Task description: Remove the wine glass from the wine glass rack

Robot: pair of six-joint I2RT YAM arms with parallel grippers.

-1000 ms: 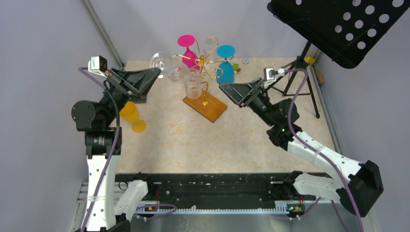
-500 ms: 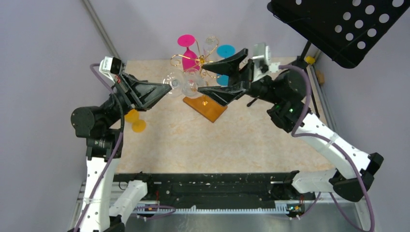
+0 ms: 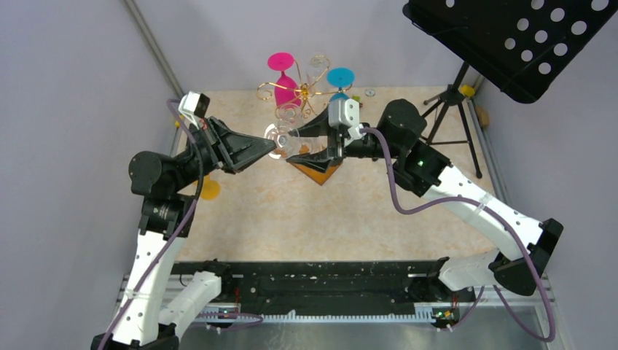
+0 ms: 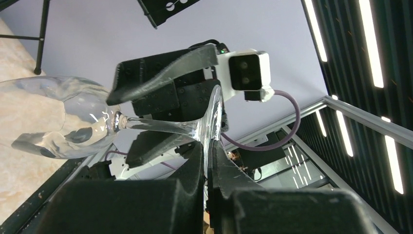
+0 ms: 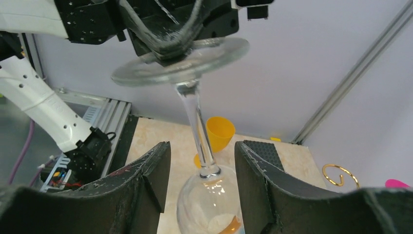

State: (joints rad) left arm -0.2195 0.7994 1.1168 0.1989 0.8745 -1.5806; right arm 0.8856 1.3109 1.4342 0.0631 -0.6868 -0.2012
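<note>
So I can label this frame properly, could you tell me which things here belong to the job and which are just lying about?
In the job: clear wine glass, held by its foot in the left gripper; right gripper, open around its stem; wine glass rack.
Lying about: pink glass and blue glass on the rack; orange glass; music stand.

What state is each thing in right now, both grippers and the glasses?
clear wine glass: held tipped sideways.
left gripper: shut on that glass's foot.
right gripper: open, fingers either side of its stem.
pink glass: hanging upside down on the wine glass rack.
blue glass: hanging upside down too.
orange glass: on the table.
</note>
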